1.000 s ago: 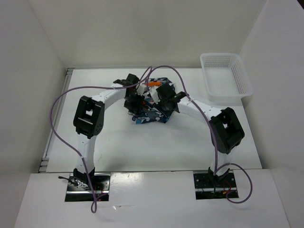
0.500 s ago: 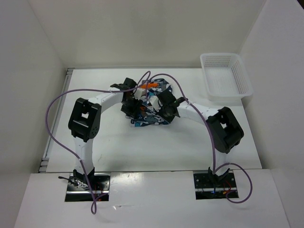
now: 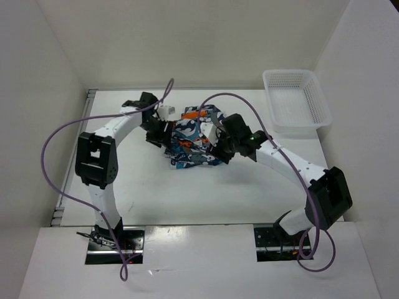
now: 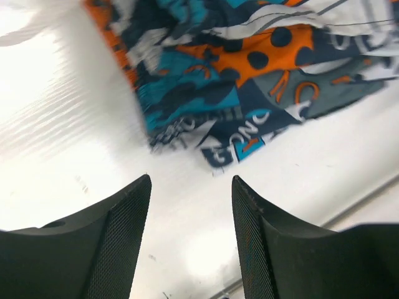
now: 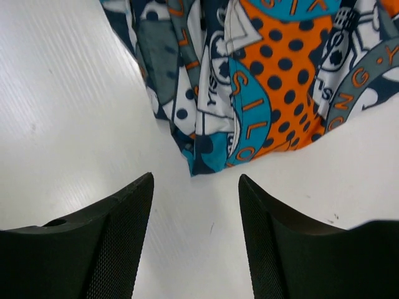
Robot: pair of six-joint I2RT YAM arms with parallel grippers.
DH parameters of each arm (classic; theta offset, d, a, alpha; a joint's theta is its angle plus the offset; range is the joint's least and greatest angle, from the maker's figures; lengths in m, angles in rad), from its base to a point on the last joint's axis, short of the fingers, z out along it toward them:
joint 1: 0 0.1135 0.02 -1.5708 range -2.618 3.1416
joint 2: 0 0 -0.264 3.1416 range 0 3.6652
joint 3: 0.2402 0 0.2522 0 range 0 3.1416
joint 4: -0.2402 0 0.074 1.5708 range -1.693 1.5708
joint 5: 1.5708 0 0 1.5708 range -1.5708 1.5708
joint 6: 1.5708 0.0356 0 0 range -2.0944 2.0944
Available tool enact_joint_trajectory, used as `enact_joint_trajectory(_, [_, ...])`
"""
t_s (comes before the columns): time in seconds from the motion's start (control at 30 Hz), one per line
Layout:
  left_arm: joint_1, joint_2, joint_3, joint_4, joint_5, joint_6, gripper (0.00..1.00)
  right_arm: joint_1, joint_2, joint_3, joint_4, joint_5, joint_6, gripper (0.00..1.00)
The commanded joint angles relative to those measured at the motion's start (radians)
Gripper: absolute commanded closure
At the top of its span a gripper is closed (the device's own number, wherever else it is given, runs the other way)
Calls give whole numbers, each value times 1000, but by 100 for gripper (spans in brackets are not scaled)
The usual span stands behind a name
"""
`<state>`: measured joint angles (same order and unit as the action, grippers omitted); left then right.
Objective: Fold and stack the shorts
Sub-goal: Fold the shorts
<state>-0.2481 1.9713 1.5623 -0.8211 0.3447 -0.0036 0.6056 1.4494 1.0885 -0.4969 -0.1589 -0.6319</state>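
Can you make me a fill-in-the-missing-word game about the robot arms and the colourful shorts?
1. The shorts lie on the table, not in the white mesh basket, which stands to their ____ in the top view.
2. The jaws of the left gripper and the right gripper are both ____, with nothing between them.
3. The dotted patch on the shorts is coloured ____.
Missing words: right; open; orange.

The white table [image 3: 249,187] has a smooth, faintly ribbed surface with a few small dark specks. The shorts [image 3: 190,140] lie directly on it in a crumpled heap, around the middle and a little toward the far edge, the printed fabric bunched into folds. A white mesh basket [image 3: 296,99] sits at the table's far right corner, well apart from the shorts.
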Motion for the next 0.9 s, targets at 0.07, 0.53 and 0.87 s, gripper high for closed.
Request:
enact_joint_trajectory(0.07, [102,-95,-7,-13,148,4,38,70,58,157,113,-91,101,37])
enact_joint_trajectory(0.53, [112,78,96,43,111,4,38,112,634,616,221,41,205,40])
enact_joint_trajectory(0.87, [93,133,-24,29,166,4,39,112,692,580,231,85,215,42])
